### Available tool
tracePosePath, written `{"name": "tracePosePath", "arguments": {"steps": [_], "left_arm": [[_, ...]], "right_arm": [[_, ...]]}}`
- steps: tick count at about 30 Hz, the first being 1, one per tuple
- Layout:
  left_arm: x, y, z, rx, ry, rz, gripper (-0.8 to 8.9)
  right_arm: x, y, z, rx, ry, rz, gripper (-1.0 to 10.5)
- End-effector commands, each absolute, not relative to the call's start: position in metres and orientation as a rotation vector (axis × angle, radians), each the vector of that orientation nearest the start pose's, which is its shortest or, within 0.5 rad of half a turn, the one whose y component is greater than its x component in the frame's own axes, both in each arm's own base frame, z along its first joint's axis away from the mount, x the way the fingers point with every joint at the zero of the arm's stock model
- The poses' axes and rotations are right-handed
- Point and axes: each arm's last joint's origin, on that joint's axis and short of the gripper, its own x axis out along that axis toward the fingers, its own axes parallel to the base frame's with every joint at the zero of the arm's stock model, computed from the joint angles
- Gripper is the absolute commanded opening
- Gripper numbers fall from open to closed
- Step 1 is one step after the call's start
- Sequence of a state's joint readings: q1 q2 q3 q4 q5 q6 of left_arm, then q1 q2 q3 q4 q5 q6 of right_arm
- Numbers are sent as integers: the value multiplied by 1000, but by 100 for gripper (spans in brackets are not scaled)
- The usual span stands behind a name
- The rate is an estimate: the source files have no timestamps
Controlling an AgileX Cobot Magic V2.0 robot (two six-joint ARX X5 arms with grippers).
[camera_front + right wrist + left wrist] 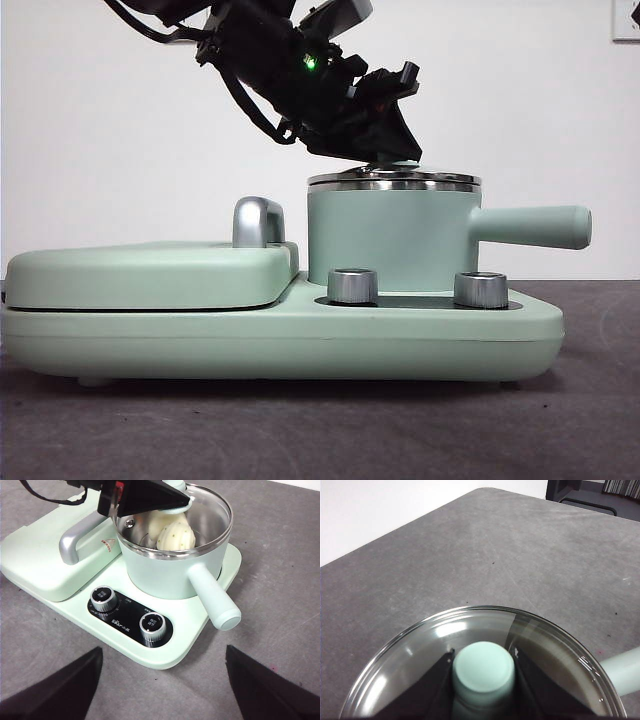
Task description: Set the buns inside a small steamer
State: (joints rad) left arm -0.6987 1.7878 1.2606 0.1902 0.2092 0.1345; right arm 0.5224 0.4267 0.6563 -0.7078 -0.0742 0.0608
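Both buns (167, 530) already lie inside the small steamer (390, 235), which sits on the mint-green cooker base (300, 325) on the grey counter (495, 555), so the task looks nearly done. The left gripper (484, 672) has its fingers clamped on the green knob of the glass lid (420, 650), which rests on or just above the steel rim. The right gripper (160, 680) waits with fingers apart; the ridged bun is matte and speckled, the pot smooth.
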Motion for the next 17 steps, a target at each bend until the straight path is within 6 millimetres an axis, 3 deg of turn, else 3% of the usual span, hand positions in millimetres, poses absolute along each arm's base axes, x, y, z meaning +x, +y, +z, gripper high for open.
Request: {"name": "tracePosePath", "arguments": {"steps": [1, 4, 7, 10, 14, 17], "left_arm": [[310, -275, 262, 188, 269, -950, 16], [310, -275, 262, 187, 269, -950, 42], [309, -275, 262, 180, 272, -949, 153], [308, -273, 265, 183, 281, -949, 187], [300, -267, 276, 189, 306, -949, 192], [292, -257, 289, 195, 339, -942, 292]], "right_arm": [[77, 47, 286, -43, 481, 572, 387], [77, 47, 286, -43, 481, 572, 387], [77, 47, 286, -43, 481, 572, 387], [77, 47, 286, -43, 481, 572, 387], [77, 47, 286, -43, 481, 572, 387], [77, 47, 286, -43, 481, 572, 387]]}}
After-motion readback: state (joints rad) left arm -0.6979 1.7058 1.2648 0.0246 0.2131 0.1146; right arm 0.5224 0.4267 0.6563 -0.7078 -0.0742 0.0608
